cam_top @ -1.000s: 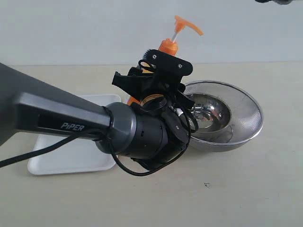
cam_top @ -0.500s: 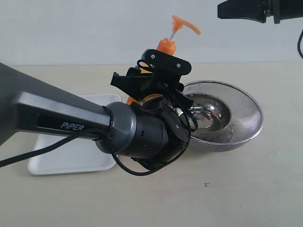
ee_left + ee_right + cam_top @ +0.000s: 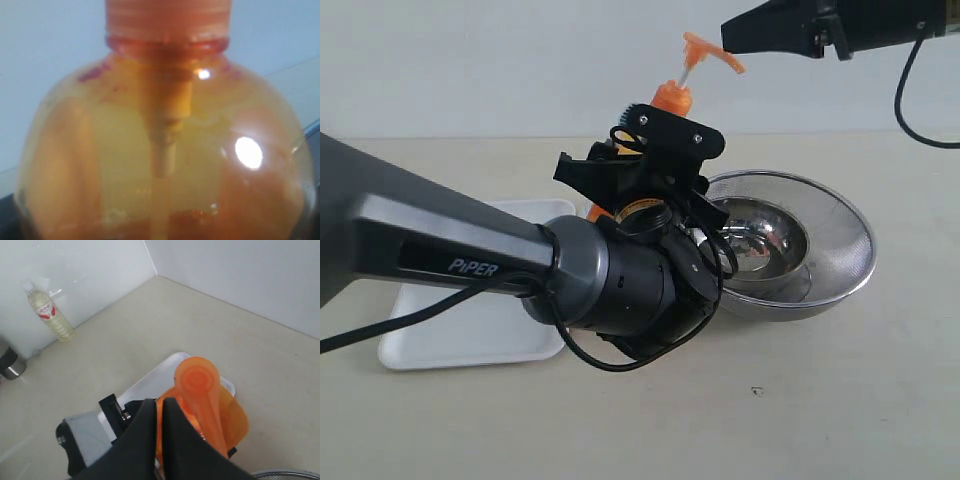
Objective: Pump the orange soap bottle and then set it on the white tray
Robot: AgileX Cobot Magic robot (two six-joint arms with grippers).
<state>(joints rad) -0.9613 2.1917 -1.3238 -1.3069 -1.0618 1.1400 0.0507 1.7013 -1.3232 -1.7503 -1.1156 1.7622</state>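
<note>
The orange soap bottle [image 3: 675, 98] is held tilted to the right between the white tray [image 3: 430, 345] and a steel bowl, its pump head [image 3: 712, 52] raised on a white stem. My left gripper [image 3: 642, 168] is shut on the bottle's body, largely hidden behind its own wrist. In the left wrist view the translucent orange soap bottle [image 3: 165, 145] fills the frame. High at the right, my right gripper [image 3: 728, 38] is shut on nothing, its tips right beside the pump spout. Seen from the right wrist, the right gripper [image 3: 160, 403] hovers beside the pump head [image 3: 197, 379], with the white tray [image 3: 162, 369] below.
A round steel bowl [image 3: 840, 270] sits right of the bottle, close to the left wrist. A clear water bottle [image 3: 50, 312] and a steel cup [image 3: 10, 365] stand against the far wall. A cable [image 3: 920, 130] hangs from the right arm.
My right gripper has come in from the upper right, toward the pump head. The left arm and the bottle have stayed still.
</note>
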